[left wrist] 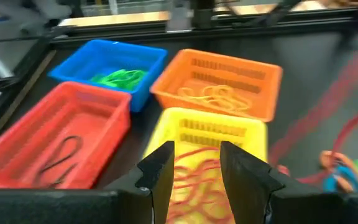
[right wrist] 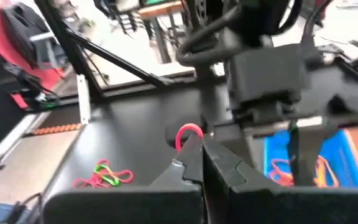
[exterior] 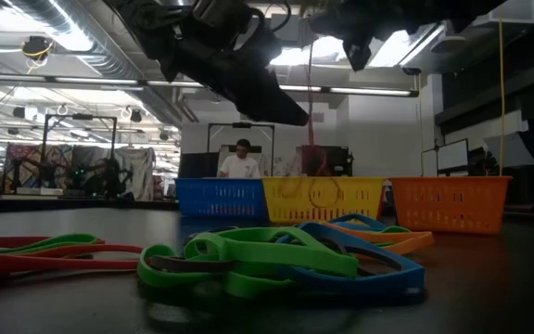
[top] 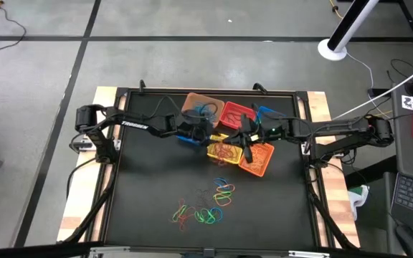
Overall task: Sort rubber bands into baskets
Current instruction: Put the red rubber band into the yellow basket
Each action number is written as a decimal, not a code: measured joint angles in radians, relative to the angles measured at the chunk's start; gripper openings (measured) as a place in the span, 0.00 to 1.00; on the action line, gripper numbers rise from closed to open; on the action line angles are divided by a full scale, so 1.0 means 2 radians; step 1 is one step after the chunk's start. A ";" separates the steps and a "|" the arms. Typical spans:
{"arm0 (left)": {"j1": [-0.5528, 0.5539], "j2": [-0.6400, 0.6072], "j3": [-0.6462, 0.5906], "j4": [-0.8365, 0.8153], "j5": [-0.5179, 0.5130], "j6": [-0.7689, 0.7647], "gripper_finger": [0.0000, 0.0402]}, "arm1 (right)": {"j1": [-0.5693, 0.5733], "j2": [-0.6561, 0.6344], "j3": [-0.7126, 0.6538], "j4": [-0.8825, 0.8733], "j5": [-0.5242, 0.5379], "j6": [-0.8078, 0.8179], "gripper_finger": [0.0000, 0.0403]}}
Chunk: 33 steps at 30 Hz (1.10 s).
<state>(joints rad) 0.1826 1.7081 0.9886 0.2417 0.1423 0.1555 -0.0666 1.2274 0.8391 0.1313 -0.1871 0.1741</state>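
Several baskets stand clustered at the table's far middle: tan-orange [top: 201, 106], red [top: 236, 113], blue [top: 267, 115], yellow [top: 224, 150], orange [top: 258, 160]. In the left wrist view the yellow basket [left wrist: 207, 134] holds red bands, the orange one [left wrist: 219, 81] pale bands, the blue one [left wrist: 110, 62] green bands. Loose rubber bands [top: 206, 204] lie in a pile toward the near edge. My left gripper [left wrist: 196, 155] hovers open above the yellow basket, holding nothing. My right gripper [right wrist: 199, 146] is above the baskets [top: 245, 142], shut on a red rubber band [exterior: 309, 111]. My right gripper pinches the red rubber band between its two shut fingertips. A small loop of it [right wrist: 188, 132] sticks out past the tips. The rest hangs below as a thin stretched strand [left wrist: 328, 106] toward the baskets; where its lower end sits does not show.
The raised table frame [top: 120, 93] runs around the black mat. The pile of bands [exterior: 276, 260] lies close to the near edge. A person [exterior: 242, 160] sits in the room beyond the table. My two grippers stand close together over the baskets.
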 joint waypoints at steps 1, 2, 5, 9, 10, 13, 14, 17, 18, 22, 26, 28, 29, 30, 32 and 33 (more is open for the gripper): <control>-0.003 0.000 0.000 0.000 0.007 0.000 0.32 | 0.000 0.000 0.000 0.003 -0.003 0.000 0.00; -0.007 0.000 0.000 -0.002 0.014 0.000 0.32 | 0.000 0.000 0.000 0.002 -0.003 0.000 0.00; -0.017 0.000 0.000 -0.024 0.025 0.003 0.32 | 0.000 0.000 0.000 0.000 -0.003 0.000 0.00; -0.028 0.000 0.000 -0.073 0.029 0.018 0.32 | 0.000 0.000 0.000 0.000 -0.004 0.000 0.00; -0.031 0.000 0.000 -0.086 0.029 0.020 0.32 | 0.000 0.000 0.000 0.000 -0.004 0.000 0.00; -0.039 0.000 0.000 -0.110 0.030 0.018 0.32 | 0.000 0.000 0.000 0.000 -0.004 0.000 0.00; -0.042 0.000 0.000 -0.116 0.030 0.018 0.32 | 0.000 0.000 0.000 0.000 -0.004 -0.001 0.00; -0.049 0.000 0.000 -0.123 0.030 0.020 0.32 | 0.000 0.000 0.000 0.000 -0.004 -0.002 0.00; -0.051 0.000 0.000 -0.123 0.030 0.022 0.32 | 0.000 0.000 0.000 0.000 -0.004 -0.002 0.00; -0.056 0.000 0.000 -0.113 0.029 0.030 0.32 | 0.000 0.000 0.000 0.000 -0.004 -0.003 0.00; -0.056 0.004 0.000 -0.085 0.027 0.021 0.32 | 0.000 0.000 0.000 0.000 -0.004 -0.003 0.00; -0.056 0.012 0.000 -0.073 0.026 0.016 0.32 | 0.000 0.000 0.000 0.000 -0.004 -0.003 0.00; -0.057 0.017 0.000 -0.068 0.026 0.014 0.32 | 0.000 0.000 0.000 0.000 -0.004 -0.003 0.00; -0.057 0.022 0.000 -0.068 0.026 0.015 0.32 | 0.000 0.000 0.000 0.000 -0.004 -0.003 0.00; -0.059 0.032 0.000 -0.069 0.026 0.015 0.32 | 0.000 0.000 0.000 0.000 -0.004 -0.003 0.00; -0.060 0.037 0.000 -0.069 0.026 0.015 0.32 | 0.000 0.000 0.000 0.000 -0.004 -0.003 0.00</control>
<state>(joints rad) 0.0627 1.7815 0.9886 0.1044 0.1950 0.1851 -0.0661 1.2278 0.8391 0.1314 -0.1959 0.1683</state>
